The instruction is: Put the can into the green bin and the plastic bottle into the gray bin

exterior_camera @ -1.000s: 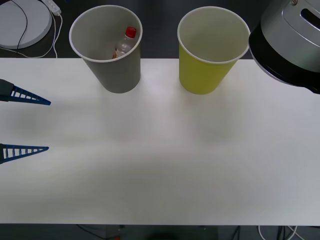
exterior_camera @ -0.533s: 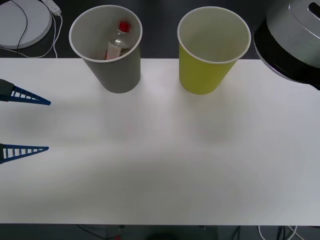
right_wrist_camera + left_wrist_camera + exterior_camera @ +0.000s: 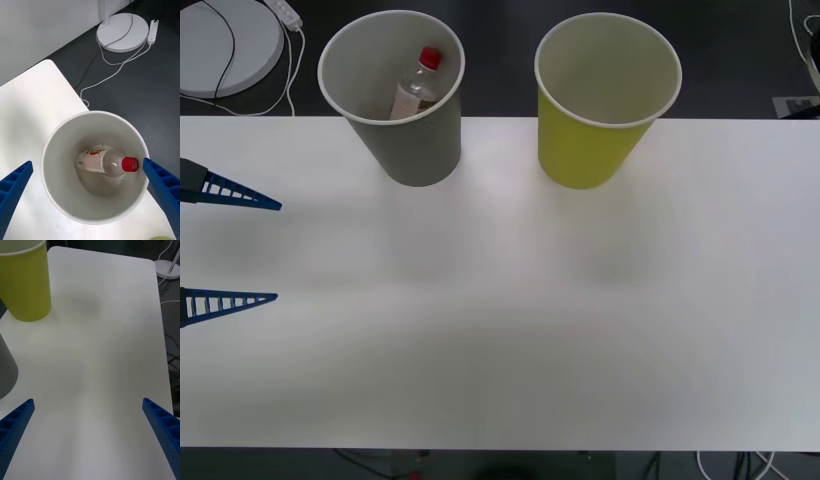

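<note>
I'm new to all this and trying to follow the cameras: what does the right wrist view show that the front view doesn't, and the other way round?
Right wrist view alone: the right gripper, its blue jaws wide open, looking straight down into the gray bin, with the plastic bottle leaning on its floor, and a power strip on the dark floor.

Front view alone: the green bin standing beside the gray one, and the left gripper, open, at the table's left edge.

Both: the gray bin, the bottle inside it, the white table and a round white base with its cable.
</note>
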Action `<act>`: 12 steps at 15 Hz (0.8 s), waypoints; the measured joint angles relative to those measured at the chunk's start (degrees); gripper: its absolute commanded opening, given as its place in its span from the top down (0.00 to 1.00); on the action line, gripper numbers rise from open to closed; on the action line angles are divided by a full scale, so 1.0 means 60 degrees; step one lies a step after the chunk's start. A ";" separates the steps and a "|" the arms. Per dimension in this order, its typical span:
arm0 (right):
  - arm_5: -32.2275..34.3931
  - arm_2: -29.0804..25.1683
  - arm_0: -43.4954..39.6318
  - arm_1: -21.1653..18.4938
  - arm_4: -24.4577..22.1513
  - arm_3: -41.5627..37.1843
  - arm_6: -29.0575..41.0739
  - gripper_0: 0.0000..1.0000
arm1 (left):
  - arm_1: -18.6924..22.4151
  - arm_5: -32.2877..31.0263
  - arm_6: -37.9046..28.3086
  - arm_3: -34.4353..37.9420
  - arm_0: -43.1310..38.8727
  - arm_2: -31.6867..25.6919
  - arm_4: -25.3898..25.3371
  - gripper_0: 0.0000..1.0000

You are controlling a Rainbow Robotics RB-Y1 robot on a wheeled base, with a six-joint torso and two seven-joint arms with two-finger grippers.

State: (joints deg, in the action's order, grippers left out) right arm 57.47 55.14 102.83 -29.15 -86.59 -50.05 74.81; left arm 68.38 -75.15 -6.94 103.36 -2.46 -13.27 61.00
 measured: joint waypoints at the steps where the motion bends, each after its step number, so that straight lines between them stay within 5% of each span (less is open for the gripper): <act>1: 0.0000 -0.0064 -0.0220 -0.0328 0.0085 -0.0467 -0.0039 0.00 | 0.0000 0.0000 0.0000 0.0000 0.0000 0.0000 0.0000 0.00; 9: 0.0016 -0.1235 -0.2622 -0.3138 0.0744 -0.4075 -0.0907 0.00 | 0.0000 0.0000 0.0000 0.0000 0.0000 0.0000 0.0000 0.00; 12: -0.0108 -0.1557 -0.3589 -0.4260 0.1881 -0.4986 -0.1810 0.00 | 0.0000 0.0000 0.0000 0.0000 0.0000 0.0000 0.0000 0.00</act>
State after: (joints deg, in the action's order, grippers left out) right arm 56.82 45.80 81.30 -54.71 -75.31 -79.97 63.95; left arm 68.38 -75.15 -6.94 103.36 -2.46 -13.27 61.00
